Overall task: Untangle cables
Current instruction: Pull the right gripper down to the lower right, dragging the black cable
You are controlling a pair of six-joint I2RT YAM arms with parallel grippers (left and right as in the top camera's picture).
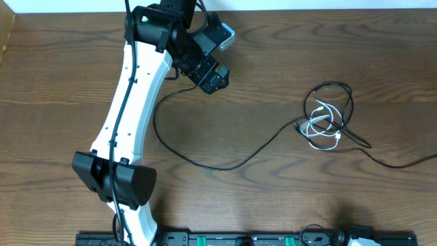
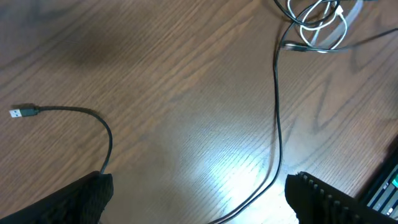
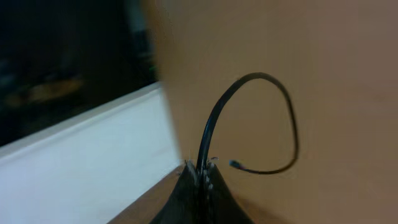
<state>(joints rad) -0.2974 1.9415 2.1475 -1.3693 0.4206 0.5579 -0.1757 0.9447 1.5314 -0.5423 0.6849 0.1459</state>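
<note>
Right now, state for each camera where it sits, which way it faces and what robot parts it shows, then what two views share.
Overhead: above the brown wooden table, facing straight down; shows the white left arm.
Left wrist: on that arm, looking down at the table; open left gripper at bottom corners.
Right wrist: behind the shut right gripper, which pinches a thin black cable.
Shared: overhead and left wrist both show that cable tangled with a short white cable.
</note>
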